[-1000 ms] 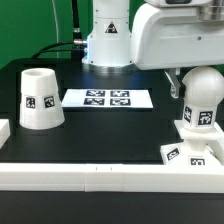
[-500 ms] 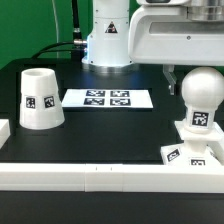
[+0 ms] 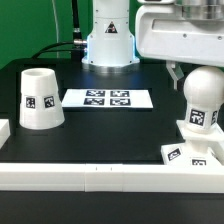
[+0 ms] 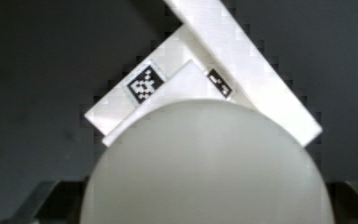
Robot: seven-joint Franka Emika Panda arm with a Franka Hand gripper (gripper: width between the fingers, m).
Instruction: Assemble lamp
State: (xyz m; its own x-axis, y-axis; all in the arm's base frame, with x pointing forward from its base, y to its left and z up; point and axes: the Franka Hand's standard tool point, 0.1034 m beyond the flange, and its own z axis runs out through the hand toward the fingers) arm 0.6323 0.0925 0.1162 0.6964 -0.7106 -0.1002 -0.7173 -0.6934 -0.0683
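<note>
The rounded white bulb (image 3: 205, 95) stands upright on the flat square base (image 3: 195, 150) at the exterior view's right, next to the front rail. My gripper (image 3: 203, 82) is shut on the bulb's upper part; one finger (image 3: 177, 74) shows at its side. In the wrist view the bulb (image 4: 202, 160) fills the space between my jaws, with the gripper (image 4: 202, 205) around it and the tagged base (image 4: 167, 85) below. The cone shade (image 3: 40, 98) stands alone at the exterior view's left, narrow end up.
The marker board (image 3: 107, 98) lies flat behind the middle of the table. A long white rail (image 3: 100, 175) runs along the front edge; it also shows in the wrist view (image 4: 247, 50). The arm's white pedestal (image 3: 108, 40) stands at the back.
The bulb's tag has shifted toward the exterior view's left, so the bulb has turned on the base. My gripper body has turned with it. The shade has not moved.
</note>
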